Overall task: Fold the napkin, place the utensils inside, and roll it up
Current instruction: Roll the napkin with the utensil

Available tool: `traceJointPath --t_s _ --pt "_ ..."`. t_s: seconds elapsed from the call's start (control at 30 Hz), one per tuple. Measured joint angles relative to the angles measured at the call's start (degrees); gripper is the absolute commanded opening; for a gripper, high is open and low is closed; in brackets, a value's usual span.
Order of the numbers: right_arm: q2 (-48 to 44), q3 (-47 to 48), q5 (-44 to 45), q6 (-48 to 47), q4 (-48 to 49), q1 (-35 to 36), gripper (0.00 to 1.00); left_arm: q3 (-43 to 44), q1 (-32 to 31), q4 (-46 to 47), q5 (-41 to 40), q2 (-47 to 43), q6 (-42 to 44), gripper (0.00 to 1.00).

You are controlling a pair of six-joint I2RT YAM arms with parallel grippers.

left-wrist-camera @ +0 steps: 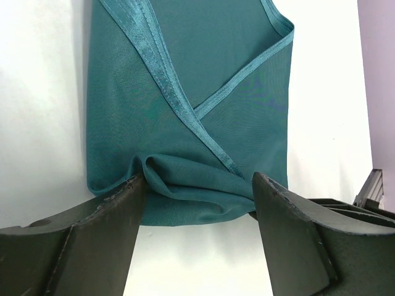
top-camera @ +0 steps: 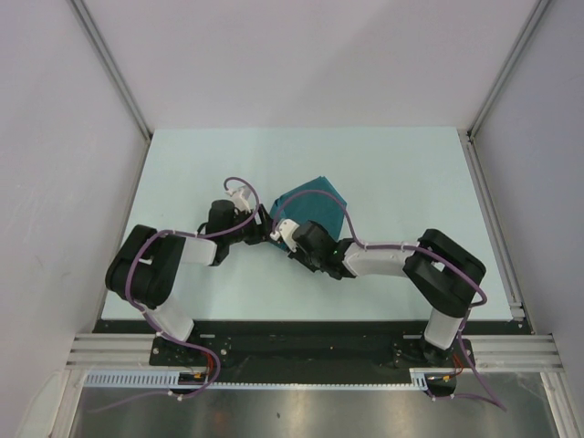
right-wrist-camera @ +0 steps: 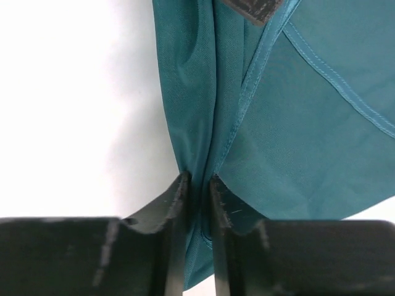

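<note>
Some napkin (top-camera: 315, 205) edge hid under L tool (left-wrist-camera: 197, 191), R tool (right-wrist-camera: 197, 180) pinching fold.

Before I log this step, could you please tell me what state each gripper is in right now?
Left gripper: open, jaws either side of the bunched edge of the napkin.
Right gripper: closed on a fold of the napkin.

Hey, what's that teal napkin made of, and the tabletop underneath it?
The napkin looks like woven cloth, perhaps polyester or a cotton blend: fine weave, soft folds, a slightly shiny stitched hem. The tabletop looks like a smooth matte pale sheet, maybe laminate or painted board: no grain, no glare.
</note>
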Motion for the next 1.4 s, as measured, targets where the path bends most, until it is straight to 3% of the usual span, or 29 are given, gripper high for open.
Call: traceJointPath --t_s 0.17,0.57,0.93,1.17,1.4 --pt "0.26 1.62 -4.76 1.49 -2.69 -1.77 0.0 0.02 0.37 -0.24 0.52 -0.02 0.0 0.78" --pt "4.66 10.93 -24.33 7.1 -14.71 -9.33 0.0 -0.22 2.95 -9.64 -2.58 -7.37 1.81 0.82" --pt "10.29 17.2 -40.85 10.93 -21.27 -15.91 0.0 -5.75 3.26 -13.79 -5.99 -16.65 5.9 0.82" --pt "15.47 21.73 -47.58 12.22 -24.76 -18.95 0.0 -6.01 3.23 -9.86 0.83 -16.06 3.76 0.8" --pt "16.87 22.34 -51.15 13.35 -25.14 -20.59 0.0 -5.55 0.68 -4.72 8.5 -7.91 -1.7 0.8"
